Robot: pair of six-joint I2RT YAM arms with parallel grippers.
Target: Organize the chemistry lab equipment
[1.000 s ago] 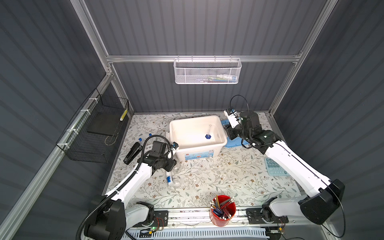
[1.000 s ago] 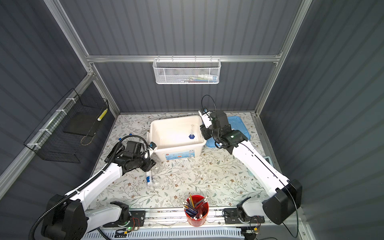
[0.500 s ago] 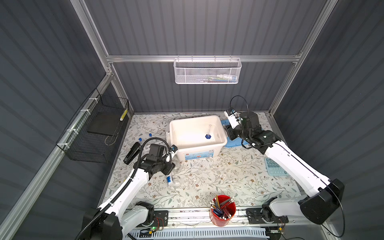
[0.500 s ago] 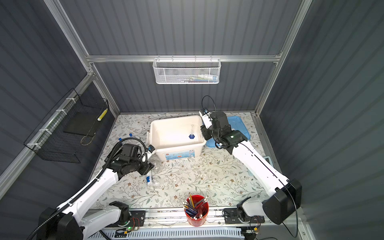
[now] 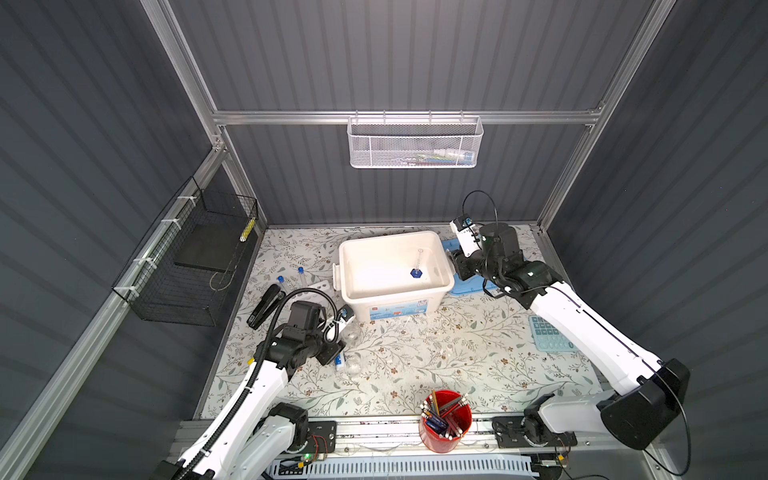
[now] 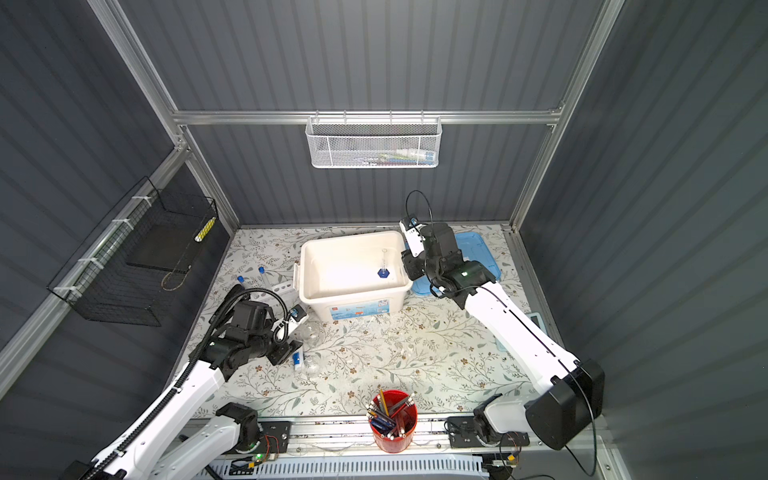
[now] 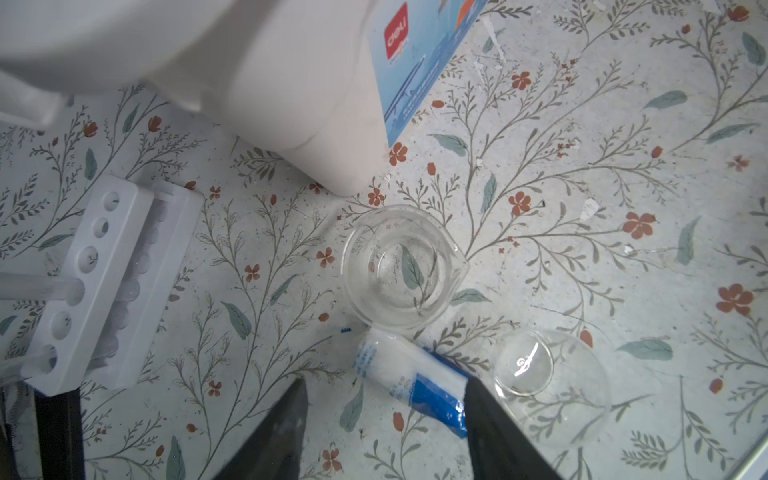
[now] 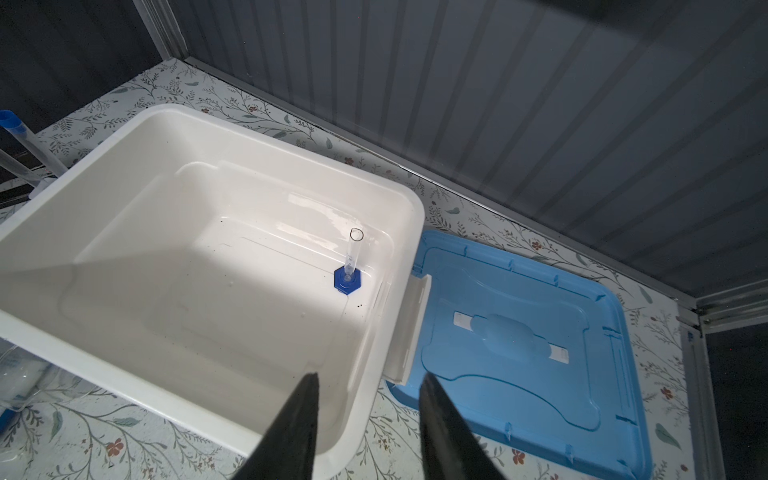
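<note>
left claw (image 7: 384, 382), jaws spread at lower centre, hovers short of a packet (image 7: 399, 374); closing on it could knock the round flask (image 7: 552, 390) beside it. right claw (image 8: 370, 377) gapes empty.

2 near-identical top views high above the table (image 5: 478, 365); 2 close downward wrist views, white bin (image 7: 291, 83) in both.

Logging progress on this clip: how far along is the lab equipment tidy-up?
Done: only the measuring cylinder stands in the white bin. In hand: nothing. The left gripper has its jaws open near the beaker, and the right gripper is part open beside the bin's right rim. Left: beaker, flask, capped tubes.
</note>
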